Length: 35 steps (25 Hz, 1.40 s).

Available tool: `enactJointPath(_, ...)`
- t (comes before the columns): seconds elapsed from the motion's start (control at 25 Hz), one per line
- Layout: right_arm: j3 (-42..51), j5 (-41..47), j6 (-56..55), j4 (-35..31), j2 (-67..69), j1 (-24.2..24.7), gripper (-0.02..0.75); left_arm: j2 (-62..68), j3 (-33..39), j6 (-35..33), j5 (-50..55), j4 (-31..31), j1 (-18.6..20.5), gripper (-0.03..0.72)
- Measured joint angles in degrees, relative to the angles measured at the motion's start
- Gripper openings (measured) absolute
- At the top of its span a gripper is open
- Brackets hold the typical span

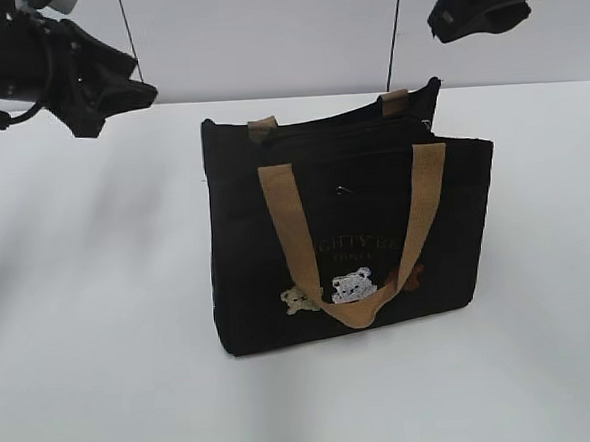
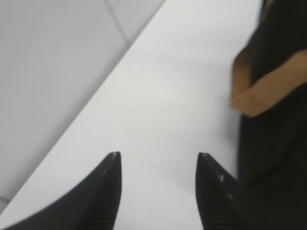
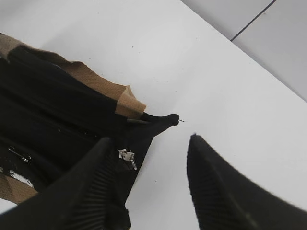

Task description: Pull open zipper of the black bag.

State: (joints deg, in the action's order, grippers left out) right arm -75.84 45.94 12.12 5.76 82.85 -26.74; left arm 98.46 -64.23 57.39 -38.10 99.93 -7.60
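A: What lies behind the table [image 1: 104, 373]?

B: A pale grey wall [image 1: 264, 38] of flat panels, split by thin dark seams [image 1: 394, 35] that run upright.

A: And the tabletop?

B: White, smooth and matte. Its far edge meets the wall in a straight line.

A: The light?

B: Soft and even, leaving faint blurred shadows on the white surface.

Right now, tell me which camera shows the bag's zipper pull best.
The right wrist view: the small silver zipper pull shows sharply near the bag's end, just beside one finger of the open right gripper. The exterior view shows only the dark top edge, pull indistinct. The left wrist view shows only a blurred side and handle.
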Motion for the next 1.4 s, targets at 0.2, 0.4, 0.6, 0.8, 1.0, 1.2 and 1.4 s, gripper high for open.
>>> enactJointPath(0.2, 0.0, 0.0, 0.0, -0.18, -1.56, 0.0, 0.378, 0.0, 0.0, 5.56, 8.65, -1.81, 0.0, 0.374)
enactJointPath(0.4, 0.0, 0.06, 0.0, -0.18, -2.03, 0.0, 0.378, 0.0, 0.0, 8.02, 9.37, -6.55, 0.0, 0.374)
enactJointPath(0.6, 0.0, 0.15, 0.0, -0.18, -2.03, 0.0, 0.378, -0.05, 0.0, 8.17, 24.01, -9.94, -0.18, 0.375)
enactJointPath(0.8, 0.0, 0.7, 0.0, -0.18, -2.07, 0.0, 0.378, -0.05, 0.0, 8.33, 46.41, -28.68, -0.69, 0.385)
enactJointPath(1.0, 0.0, 1.2, -0.05, -0.18, -2.07, 0.0, 0.378, -0.88, 0.0, -0.65, 51.52, -49.52, -2.97, 0.383)
enactJointPath(1.2, 0.0, 3.08, -3.08, -0.24, -2.07, 0.0, 0.378, -2.66, -1.57, -13.42, 61.04, -65.09, -7.43, 0.382)
enactJointPath(1.4, -0.36, 6.88, -7.59, -0.28, -2.07, 0.0, 0.378, -2.66, -7.71, -32.45, 79.6, -84.31, -7.78, 0.382)
